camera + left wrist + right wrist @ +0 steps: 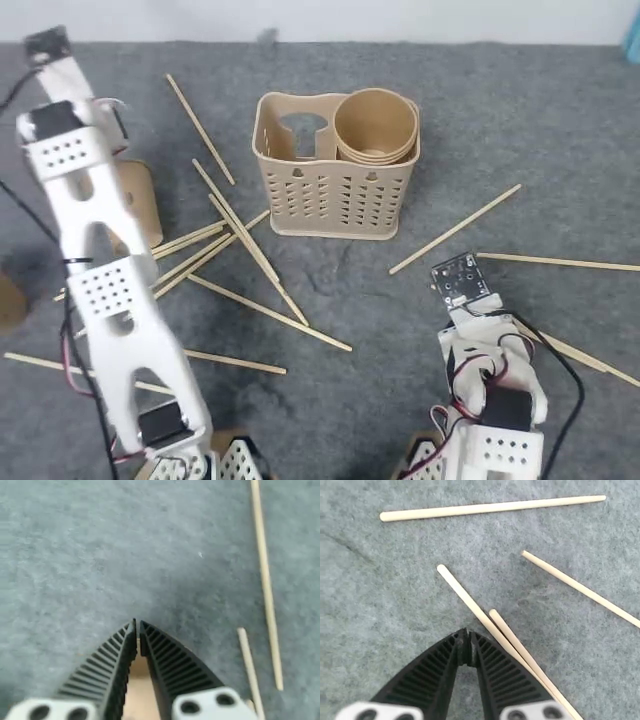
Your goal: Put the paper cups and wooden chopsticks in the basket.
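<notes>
A tan slotted basket (330,195) stands at the middle back with a stack of paper cups (376,122) in its right half. Wooden chopsticks (245,235) lie scattered on the grey cloth around it. My left arm (90,250) stretches up the left side over another paper cup (140,200). The left gripper (137,625) is shut on nothing, with a tan paper wall (135,680) showing behind its fingers. My right gripper (467,632) is shut on nothing, low over the cloth, its tip beside a pair of chopsticks (520,650).
More loose chopsticks lie right of the basket (455,230) and along the right edge (560,262). Two (265,580) rest just beyond the left gripper. A brown object (10,300) sits at the far left edge. The right arm's base (485,400) stands at the front right.
</notes>
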